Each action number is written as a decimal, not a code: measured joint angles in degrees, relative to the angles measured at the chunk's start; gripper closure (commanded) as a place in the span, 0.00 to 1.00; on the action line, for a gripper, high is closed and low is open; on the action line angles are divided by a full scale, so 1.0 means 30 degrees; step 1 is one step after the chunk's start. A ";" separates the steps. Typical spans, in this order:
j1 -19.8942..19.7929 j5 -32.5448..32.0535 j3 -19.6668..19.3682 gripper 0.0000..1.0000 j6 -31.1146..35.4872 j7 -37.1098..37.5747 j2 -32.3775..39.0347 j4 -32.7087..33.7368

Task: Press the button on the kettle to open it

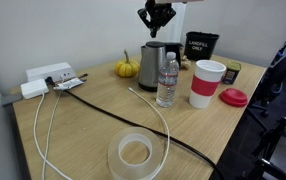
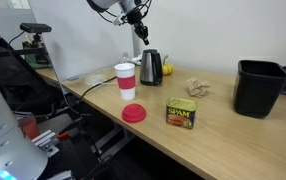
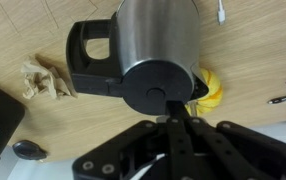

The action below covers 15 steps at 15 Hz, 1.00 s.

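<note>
The brushed steel kettle (image 1: 153,62) with black lid and handle stands on the wooden table behind the water bottle. It also shows in an exterior view (image 2: 151,67) and from above in the wrist view (image 3: 155,55), with its handle at the left. My gripper (image 1: 158,16) hangs a little above the kettle's lid, also seen in an exterior view (image 2: 139,22). In the wrist view my fingers (image 3: 176,122) are pressed together and shut, their tips right over the black lid, holding nothing.
A clear water bottle (image 1: 168,82), a red-and-white cup (image 1: 207,83) and a red lid (image 1: 233,97) stand near the kettle. A small pumpkin (image 1: 127,68), crumpled brown paper, tape roll (image 1: 135,152), cables and power strip (image 1: 45,78) lie around. A SPAM tin (image 2: 180,113) and black bin (image 2: 259,88) stand further along.
</note>
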 measured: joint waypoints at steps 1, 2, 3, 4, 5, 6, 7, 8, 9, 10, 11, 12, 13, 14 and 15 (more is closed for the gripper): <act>0.0005 -0.0058 -0.0062 1.00 -0.0022 0.0082 0.0001 -0.0030; 0.0008 -0.0138 -0.0140 1.00 -0.0052 0.0215 0.0001 -0.0046; 0.0008 -0.0167 -0.0211 1.00 -0.0082 0.0307 0.0001 -0.0054; 0.0009 -0.0177 -0.0271 1.00 -0.0104 0.0360 0.0002 -0.0063; 0.0009 -0.0180 -0.0311 1.00 -0.0105 0.0393 0.0003 -0.0077; 0.0009 -0.0187 -0.0331 1.00 -0.0105 0.0428 0.0004 -0.0098; 0.0009 -0.0188 -0.0340 1.00 -0.0106 0.0452 0.0010 -0.0124; 0.0009 -0.0188 -0.0342 1.00 -0.0109 0.0460 0.0020 -0.0164; 0.0011 -0.0188 -0.0342 1.00 -0.0116 0.0463 0.0033 -0.0200; 0.0011 -0.0188 -0.0342 1.00 -0.0117 0.0467 0.0046 -0.0243; 0.0012 -0.0188 -0.0347 1.00 -0.0117 0.0476 0.0062 -0.0275; 0.0012 -0.0189 -0.0356 1.00 -0.0116 0.0489 0.0082 -0.0292; 0.0012 -0.0189 -0.0364 1.00 -0.0114 0.0497 0.0105 -0.0295; 0.0012 -0.0189 -0.0370 1.00 -0.0110 0.0502 0.0121 -0.0295; 0.0012 -0.0209 -0.0372 1.00 -0.0081 0.0503 0.0132 -0.0295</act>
